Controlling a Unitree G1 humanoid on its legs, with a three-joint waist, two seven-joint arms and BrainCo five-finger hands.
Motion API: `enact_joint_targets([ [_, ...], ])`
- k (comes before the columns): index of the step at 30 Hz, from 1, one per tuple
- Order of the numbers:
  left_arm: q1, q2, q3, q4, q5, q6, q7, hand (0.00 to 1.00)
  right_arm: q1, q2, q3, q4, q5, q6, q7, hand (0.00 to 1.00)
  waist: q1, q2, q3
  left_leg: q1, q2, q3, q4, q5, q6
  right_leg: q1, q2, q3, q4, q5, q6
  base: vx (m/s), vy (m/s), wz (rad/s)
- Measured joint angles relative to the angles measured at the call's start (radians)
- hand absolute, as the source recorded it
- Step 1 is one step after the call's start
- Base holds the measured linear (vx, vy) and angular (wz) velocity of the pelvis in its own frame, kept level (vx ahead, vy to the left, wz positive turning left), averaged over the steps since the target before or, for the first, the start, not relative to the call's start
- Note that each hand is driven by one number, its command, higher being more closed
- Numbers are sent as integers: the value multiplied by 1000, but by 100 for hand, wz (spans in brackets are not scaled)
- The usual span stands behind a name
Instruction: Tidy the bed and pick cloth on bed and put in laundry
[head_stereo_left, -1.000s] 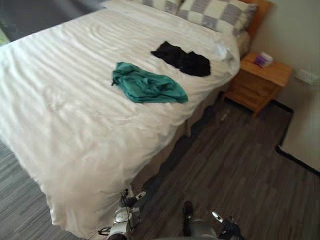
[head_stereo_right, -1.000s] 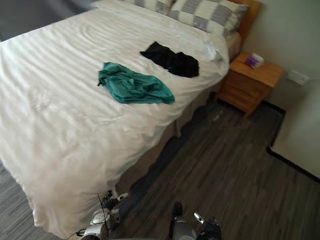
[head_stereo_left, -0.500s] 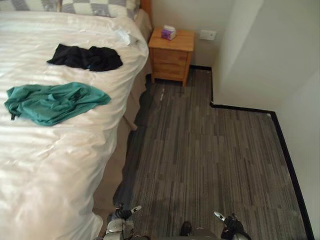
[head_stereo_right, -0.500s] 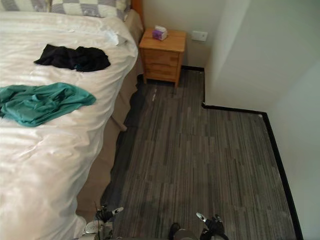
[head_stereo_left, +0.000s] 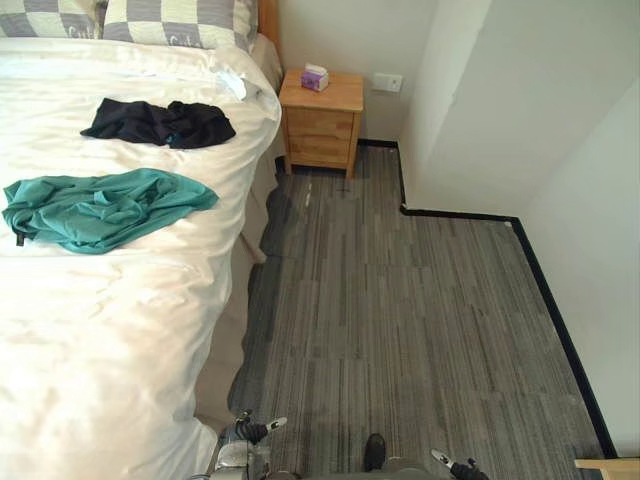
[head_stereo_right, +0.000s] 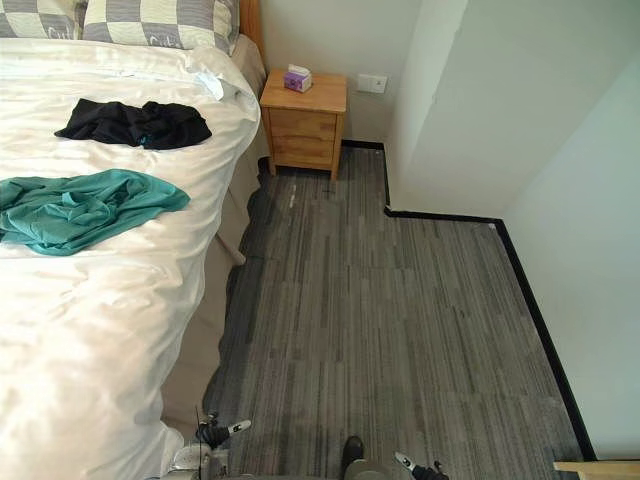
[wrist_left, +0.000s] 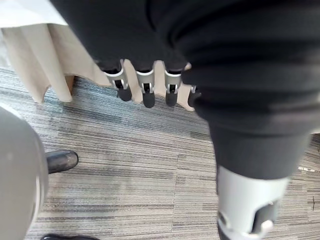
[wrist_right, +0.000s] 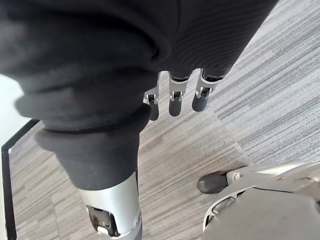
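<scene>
Swung round since a second ago: more floor (head_stereo_left: 400, 320) and nightstand (head_stereo_left: 321, 125) now, less bed (head_stereo_left: 90, 340). Camera move, not the clothes. Means no pickup begun; judged still at approach stage. Teal cloth (head_stereo_left: 105, 208) crumpled mid-bed, near the side edge facing the floor, long axis across the bed, one end pointing at that edge. Black cloth (head_stereo_left: 160, 122) further toward the head end, just short of the pillows (head_stereo_left: 170, 22), long axis likewise across. Apart from each other, neither touched. Left hand (wrist_left: 146, 92) low by the bed's foot corner, fingers hanging relaxed, empty. Right hand (wrist_right: 174, 100) over floor, same: relaxed, nothing held.
</scene>
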Motion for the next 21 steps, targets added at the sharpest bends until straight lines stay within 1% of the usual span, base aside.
enact_joint_targets([
  [5, 2, 0, 24, 0, -7, 0, 0, 0, 0, 0, -2, -1, 0, 0, 0, 0, -1, 2, 0, -6, 0, 1, 0, 0, 0, -7, 0, 1, 0, 0, 0, 0, 0, 0],
  [8, 13, -3, 78, -3, -26, 2, 1, 0, 0, 2, -19, -4, 1, 3, 0, 0, -2, 10, 5, -14, 3, 5, -2, 3, -4, -16, 0, 1, 1, 0, 0, 0, 0, 0],
  [10, 27, -8, 131, -28, -52, 7, 1, 0, -2, 2, -20, -13, 3, 6, 0, 0, -3, 13, 8, -19, 8, 16, -11, 10, -16, -27, 3, 5, 3, -1, -1, -4, -17, -8],
  [11, 47, -11, 170, -48, -60, 10, 1, 0, -3, 2, -20, -15, 5, 6, 0, 0, -2, 15, 10, -14, 14, 31, -29, 19, -44, -33, 9, 11, 6, -7, -9, 6, -91, -18],
  [12, 72, -19, 223, -72, -62, 11, 2, 0, -2, 6, -18, -20, 6, 7, 1, 0, 0, 15, 16, -26, 31, 58, 16, 14, -76, -40, 20, 12, 33, -42, -33, 10, -85, -21],
  [13, 86, -20, 253, -85, -63, 11, 2, 0, -1, 10, -18, -24, 7, 7, 2, 0, 1, 18, 22, -50, 44, 72, 78, 6, -88, -49, 15, 15, 68, -65, -34, 14, -115, -11],
  [14, 97, -22, 311, -102, -63, 15, 5, 0, 7, 22, -14, -39, 11, 7, 3, 0, 3, -7, 26, -126, 85, 108, 282, -5, -103, -56, 10, 13, 139, -110, -47, -25, -168, 8],
  [15, 113, -32, 323, -144, -69, 16, 5, 0, 23, 26, 12, -78, 15, 6, 4, 0, 3, 5, 37, -220, 156, 135, 533, 8, -82, -51, 19, 9, 173, -162, -51, -17, -205, 10],
  [16, 118, -44, 329, -165, -71, 15, 5, 0, 40, 19, 24, -94, 15, 5, 4, 0, 9, 11, 40, -252, 194, 148, 623, 30, -57, -37, 33, 9, 176, -174, -52, 34, -212, -14],
  [17, 117, -53, 337, -188, -80, 14, 5, 0, 47, 9, 53, -112, 14, 6, 5, 0, 35, 17, 47, -302, 254, 170, 772, 114, -29, -14, 49, 27, 174, -186, -66, 119, -143, -47],
  [18, 117, -62, 335, -195, -79, 13, 3, 0, 32, -3, 72, -126, 14, 6, 5, 0, 55, 29, 53, -342, 251, 168, 812, 89, -26, -6, 48, 58, 172, -196, -82, 138, -124, -55],
  [19, 116, -68, 332, -197, -79, 12, 3, 0, 19, -8, 73, -126, 13, 6, 5, 0, 54, 20, 48, -355, 236, 166, 799, 62, -32, -8, 44, 75, 170, -196, -83, 157, -89, -59],
  [20, 115, -69, 303, -197, -79, 7, 4, 0, -8, -15, 74, -118, 12, 6, 7, 0, 53, 26, 52, -378, 189, 161, 707, 33, -40, -10, 30, 105, 158, -196, -83, 179, -47, -58],
  [21, 115, -67, 274, -197, -79, 6, 2, 0, -33, -23, 84, -107, 10, 7, 7, 0, 55, 32, 56, -382, 147, 164, 564, 34, -42, -9, 18, 128, 140, -196, -83, 189, -23, -51],
])
